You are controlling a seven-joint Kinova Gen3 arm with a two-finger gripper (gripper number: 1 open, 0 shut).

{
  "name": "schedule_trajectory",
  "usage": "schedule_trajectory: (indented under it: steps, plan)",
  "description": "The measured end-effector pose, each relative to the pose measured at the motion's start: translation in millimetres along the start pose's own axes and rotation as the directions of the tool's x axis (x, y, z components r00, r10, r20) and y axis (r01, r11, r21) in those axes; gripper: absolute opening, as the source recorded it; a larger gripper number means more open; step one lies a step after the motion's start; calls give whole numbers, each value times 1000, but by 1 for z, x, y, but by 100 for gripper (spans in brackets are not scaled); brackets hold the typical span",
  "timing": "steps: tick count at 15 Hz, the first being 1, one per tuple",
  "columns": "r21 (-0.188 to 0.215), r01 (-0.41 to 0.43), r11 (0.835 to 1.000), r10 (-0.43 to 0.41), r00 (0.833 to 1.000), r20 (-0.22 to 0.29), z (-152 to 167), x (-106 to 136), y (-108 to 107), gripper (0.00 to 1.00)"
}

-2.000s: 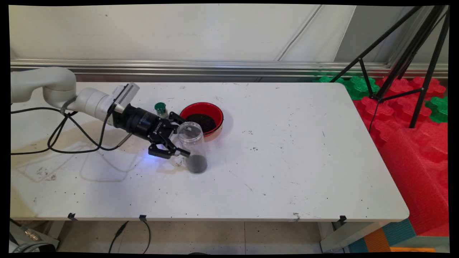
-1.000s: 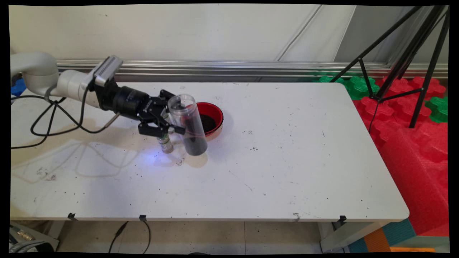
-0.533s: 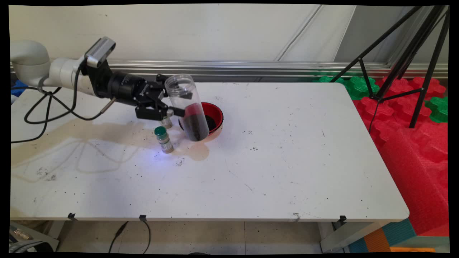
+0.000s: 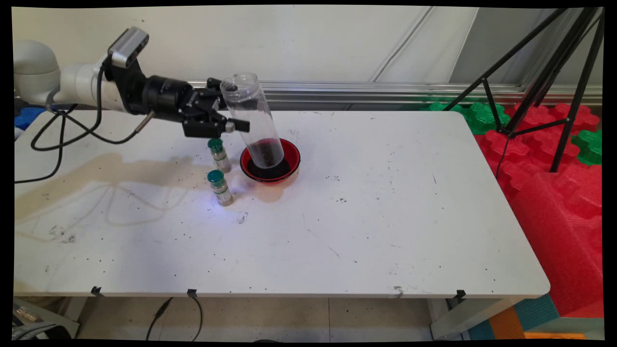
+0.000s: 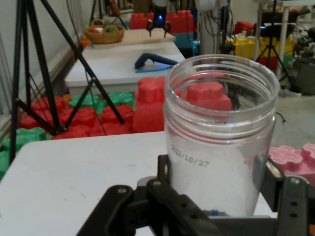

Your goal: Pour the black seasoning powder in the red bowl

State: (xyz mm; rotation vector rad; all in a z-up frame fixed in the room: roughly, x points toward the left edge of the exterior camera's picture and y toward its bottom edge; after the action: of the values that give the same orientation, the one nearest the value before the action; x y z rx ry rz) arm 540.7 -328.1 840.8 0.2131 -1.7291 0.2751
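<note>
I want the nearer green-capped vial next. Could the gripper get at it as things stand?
Probably not yet. The gripper is shut on the clear jar, held tilted above the red bowl. The nearer green-capped vial itself stands upright and uncovered, with the other vial just behind it.

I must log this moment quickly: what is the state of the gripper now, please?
Gripper: closed on the clear jar, held lifted above the red bowl.

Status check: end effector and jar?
End effector shut on clear jar, lifted, tilted. Jar's base over red bowl. Two green-capped vials stand beside bowl.
</note>
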Motion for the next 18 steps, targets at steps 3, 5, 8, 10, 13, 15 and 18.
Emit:
schedule_trajectory:
  steps: [3,5,8,10,13,15,18]
  plan:
    - [28,-9,1000,9,1000,-10,-3,7,-6,0]
    - [42,-14,999,14,1000,-14,-4,10,-9,0]
    - [74,-29,997,30,999,-19,-7,15,-16,0]
    - [99,-41,994,43,999,-19,-9,18,-22,0]
    - [133,-62,989,65,998,-13,-12,20,-31,0]
    - [158,-84,984,85,996,-2,-15,19,-38,0]
    - [180,-110,978,109,994,15,-16,17,-47,0]
